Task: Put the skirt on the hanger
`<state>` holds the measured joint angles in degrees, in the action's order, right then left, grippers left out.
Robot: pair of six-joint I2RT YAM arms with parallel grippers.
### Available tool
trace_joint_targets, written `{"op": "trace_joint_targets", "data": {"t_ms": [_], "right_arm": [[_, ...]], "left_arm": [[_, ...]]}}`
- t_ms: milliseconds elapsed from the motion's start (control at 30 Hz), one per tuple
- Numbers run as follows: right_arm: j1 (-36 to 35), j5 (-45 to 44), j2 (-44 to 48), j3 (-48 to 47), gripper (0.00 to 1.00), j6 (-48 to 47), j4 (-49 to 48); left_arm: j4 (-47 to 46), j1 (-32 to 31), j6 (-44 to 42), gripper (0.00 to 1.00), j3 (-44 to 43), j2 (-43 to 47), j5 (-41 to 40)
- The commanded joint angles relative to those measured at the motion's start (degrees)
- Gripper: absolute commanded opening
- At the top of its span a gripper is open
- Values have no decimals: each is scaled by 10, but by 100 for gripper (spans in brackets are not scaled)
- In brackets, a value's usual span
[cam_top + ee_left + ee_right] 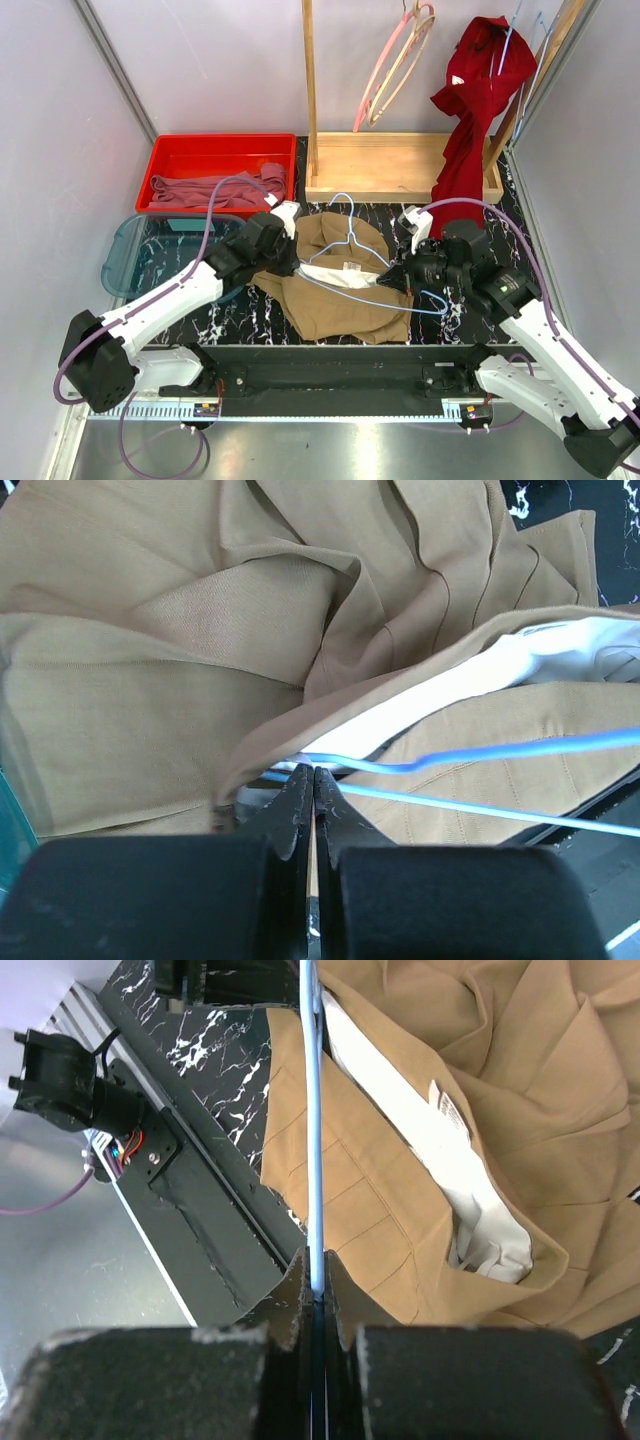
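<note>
STATE | skirt (330,310) is laid crumpled on table (235,318) | hanger (312,1110) is laid across its open waist, long bar spanned claw to claw | right claw (317,1275) is clamped on hanger | left claw (314,777) is closed at opposite corner, contents undetermined

Counted at the centre of the overhead view: one tan cloth skirt (340,295) and one thin light-blue wire hanger (313,1110), with two white-and-black robot arms (170,305) at lower left and lower right. At upper right, what look like two more blue wire hangers (508,45), one dark red garment (475,110), one thick pink hanger (372,80) and one pale wooden hanger (405,70), all by one wooden stand (390,165). At left, one red plastic tray (200,143) with one mauve cloth (215,190), and one clear teal bin (125,255).
</note>
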<state>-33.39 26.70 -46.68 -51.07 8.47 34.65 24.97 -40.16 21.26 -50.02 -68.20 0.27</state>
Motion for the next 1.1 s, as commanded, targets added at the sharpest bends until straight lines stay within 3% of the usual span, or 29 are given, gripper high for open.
{"op": "trace_joint_targets", "data": {"t_ms": [0, 333, 600, 800, 1067], "right_arm": [[-5, -2, -9, 36, 0, 58, -120], [-8, -16, -7, 116, 0, 110, -246], [-8, -44, 47, 192, 0, 134, -364], [-8, -22, 92, 214, 0, 129, -390], [-8, -21, 146, 206, 0, 108, -330]], "left_arm": [[-29, 2, 3, 0, 0, 18, 39], [-84, 2, 32, 0, 11, 12, 85], [-92, 1, 30, 0, 12, 1, 125], [-55, 2, 15, 15, -10, 22, 91], [-22, 3, 10, 8, -41, 33, 46]]}}
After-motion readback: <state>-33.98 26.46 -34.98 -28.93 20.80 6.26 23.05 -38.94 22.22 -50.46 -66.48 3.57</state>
